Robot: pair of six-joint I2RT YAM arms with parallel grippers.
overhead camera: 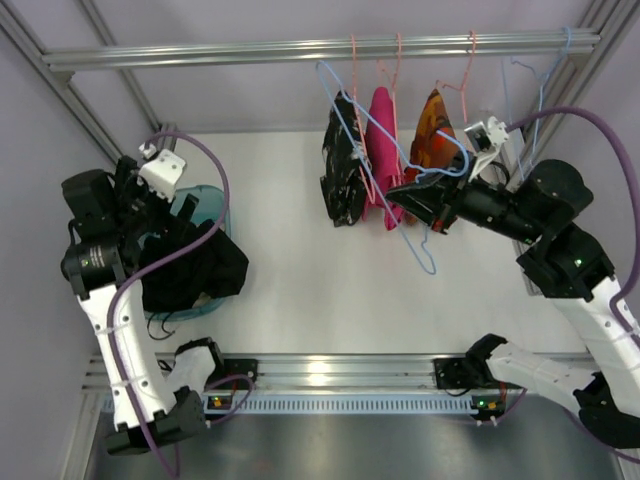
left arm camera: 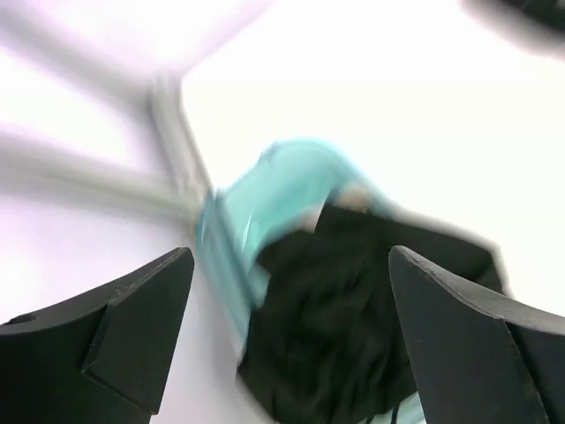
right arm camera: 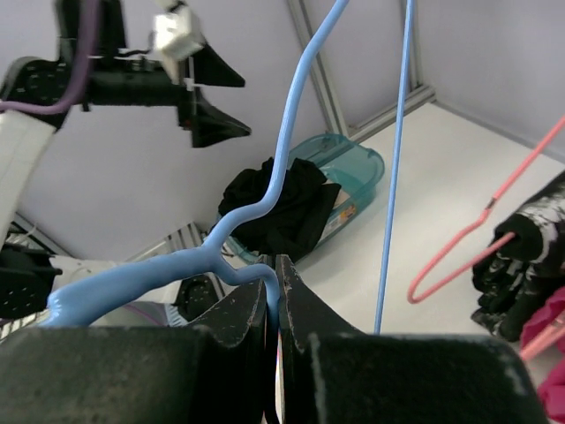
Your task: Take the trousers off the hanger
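The plain black trousers point(overhead camera: 200, 270) lie bunched in and over a teal basket point(overhead camera: 212, 205) at the left. My left gripper point(overhead camera: 185, 215) hovers high above them, open and empty. In the left wrist view the trousers point(left arm camera: 353, 327) fill the gap between the spread fingers point(left arm camera: 132, 327). My right gripper point(overhead camera: 397, 190) is shut on the bare light-blue wire hanger point(overhead camera: 433, 268), held tilted below the rail. In the right wrist view the jaws point(right arm camera: 272, 262) pinch the hanger wire point(right arm camera: 291, 132), with the trousers point(right arm camera: 282, 208) far behind.
On the rail point(overhead camera: 300, 48) hang a black speckled garment point(overhead camera: 342, 175), a pink one point(overhead camera: 383, 130) and an orange one point(overhead camera: 433, 130) on pink hangers. Another blue hanger point(overhead camera: 540, 90) hangs at the far right. Frame posts stand at both back corners.
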